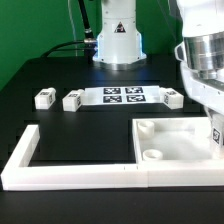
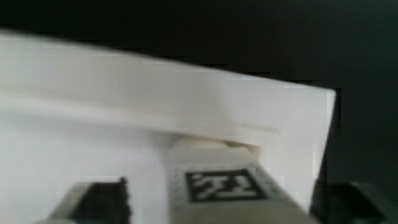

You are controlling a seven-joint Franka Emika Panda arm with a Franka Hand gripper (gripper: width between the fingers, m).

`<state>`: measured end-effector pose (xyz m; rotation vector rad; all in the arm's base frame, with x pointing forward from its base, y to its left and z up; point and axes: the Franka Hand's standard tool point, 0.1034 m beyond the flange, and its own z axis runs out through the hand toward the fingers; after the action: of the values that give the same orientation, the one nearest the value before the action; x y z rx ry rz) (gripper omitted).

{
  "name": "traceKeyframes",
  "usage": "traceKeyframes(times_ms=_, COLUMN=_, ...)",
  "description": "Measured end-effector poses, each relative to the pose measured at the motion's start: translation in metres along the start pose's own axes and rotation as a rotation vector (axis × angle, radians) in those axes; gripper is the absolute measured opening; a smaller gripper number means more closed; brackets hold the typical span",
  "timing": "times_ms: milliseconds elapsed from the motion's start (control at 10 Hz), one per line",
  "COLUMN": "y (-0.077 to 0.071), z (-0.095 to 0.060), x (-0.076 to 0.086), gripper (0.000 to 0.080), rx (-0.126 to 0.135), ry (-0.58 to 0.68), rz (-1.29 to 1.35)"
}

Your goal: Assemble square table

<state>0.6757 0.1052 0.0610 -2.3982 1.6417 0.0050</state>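
The gripper [image 2: 222, 205] is hanging over the square tabletop [image 1: 178, 136] at the exterior view's right edge. Its fingers [image 2: 98, 200] are standing apart around a tagged leg [image 2: 222, 182], and gaps are showing on both sides, so nothing is being clamped. The tabletop is lying rim-up against the long run of the L-shaped wall [image 1: 70, 178], and the loose legs [image 1: 73, 99] are lying in a row beside the marker board [image 1: 125, 96]. The likely trouble is the leg sitting only loosely in its corner: a finger brushing it on the way up could be tipping it or dragging it out, and a sideways push could be sliding the tabletop off the wall. The leg's foot and its hole are hidden, the wrist view is blurred, and the exterior view is cutting off the gripper, so I cannot tell how well the leg is seated.
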Motion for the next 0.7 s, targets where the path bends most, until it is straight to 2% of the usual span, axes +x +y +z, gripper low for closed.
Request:
traceKeyframes(times_ms=100, y=0.0003, z=-0.0002, x=-0.0002, gripper=0.0575, rx=-0.01, ry=0.006, rz=-0.182)
traceKeyframes(times_ms=200, y=-0.0001, z=0.0005, x=-0.0033, gripper=0.0634, rx=-0.013, ry=0.008, rz=-0.268)
traceKeyframes(times_ms=600, y=0.0011, z=0.0007, x=-0.0001, gripper=0.0648, rx=-0.018, ry=0.011, rz=-0.519)
traceKeyframes(times_ms=700, y=0.0037, z=-0.0027, x=0.0001, gripper=0.0648, rx=-0.05, ry=0.01, rz=-0.732)
